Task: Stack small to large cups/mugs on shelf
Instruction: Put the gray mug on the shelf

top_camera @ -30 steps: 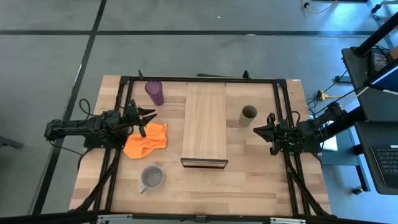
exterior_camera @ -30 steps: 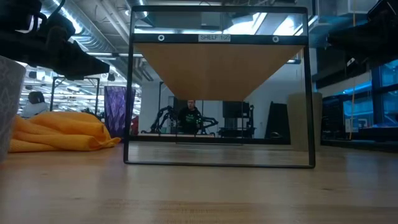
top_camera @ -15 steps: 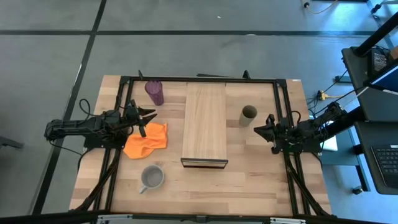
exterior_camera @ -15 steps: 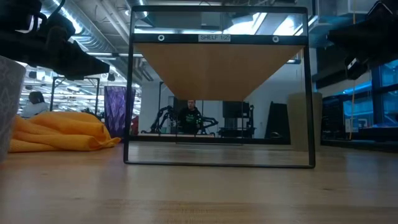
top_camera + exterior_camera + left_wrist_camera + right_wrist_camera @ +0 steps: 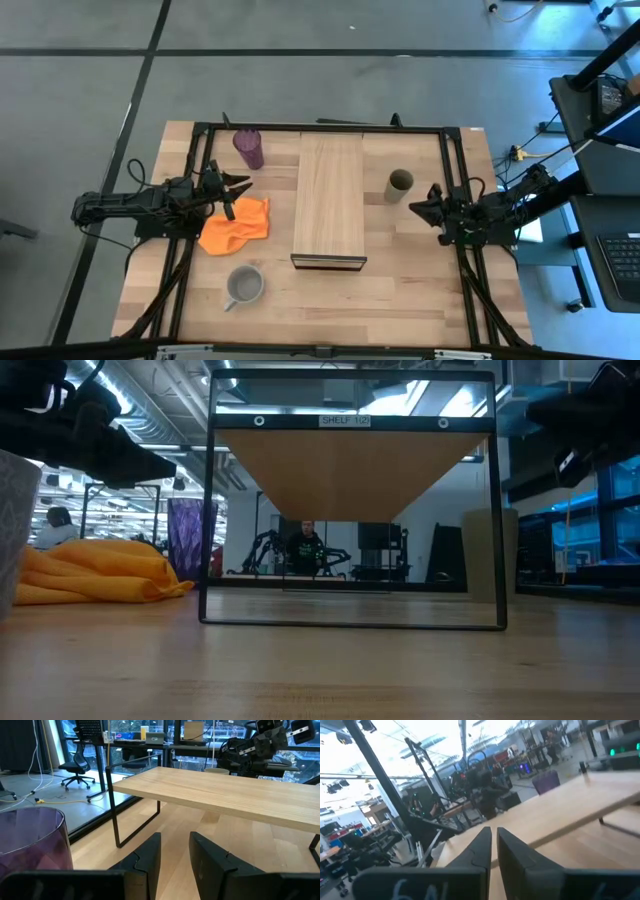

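The purple tumbler [image 5: 248,148] stands at the table's far left, also in the left wrist view [image 5: 30,840]. The olive-green cup [image 5: 399,185] stands right of the light-wood shelf [image 5: 329,200]. The grey mug [image 5: 243,287] stands near the front left. My left gripper [image 5: 238,192] hovers between the tumbler and the orange cloth [image 5: 236,225], slightly open and empty [image 5: 175,845]. My right gripper [image 5: 418,205] is just right of the olive cup, its fingers nearly together and empty [image 5: 493,832].
The shelf stands on thin black legs [image 5: 205,520] along the table's middle, with open room beneath it. The orange cloth lies crumpled left of the shelf. A black frame [image 5: 320,127] runs round the table's edges. A person [image 5: 305,545] sits in the room beyond.
My right gripper has turned a little, staying over the same spot. Nothing on the table has moved.
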### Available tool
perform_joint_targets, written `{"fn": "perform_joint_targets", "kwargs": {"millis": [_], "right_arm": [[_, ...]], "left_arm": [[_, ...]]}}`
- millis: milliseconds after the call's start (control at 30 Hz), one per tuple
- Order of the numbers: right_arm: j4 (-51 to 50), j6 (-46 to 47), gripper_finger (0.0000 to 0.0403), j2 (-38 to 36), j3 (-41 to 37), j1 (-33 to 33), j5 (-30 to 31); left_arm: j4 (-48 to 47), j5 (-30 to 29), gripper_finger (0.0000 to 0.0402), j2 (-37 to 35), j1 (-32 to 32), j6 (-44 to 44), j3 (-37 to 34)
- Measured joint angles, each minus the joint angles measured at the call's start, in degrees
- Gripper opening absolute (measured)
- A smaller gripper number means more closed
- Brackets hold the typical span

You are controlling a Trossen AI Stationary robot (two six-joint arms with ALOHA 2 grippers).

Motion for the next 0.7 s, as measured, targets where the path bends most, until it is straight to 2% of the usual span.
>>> {"fn": "perform_joint_targets", "kwargs": {"millis": [400,700], "right_arm": [[14.2,-24.6,0.0032,0.0,0.2,0.0,0.0],[11.5,-38.7,0.0032,0.0,8.1,0.0,0.0]], "left_arm": [[0.0,0.0,0.0096,0.0,0.0,0.0,0.0],[0.0,0.0,0.0096,0.0,0.0,0.0,0.0]]}}
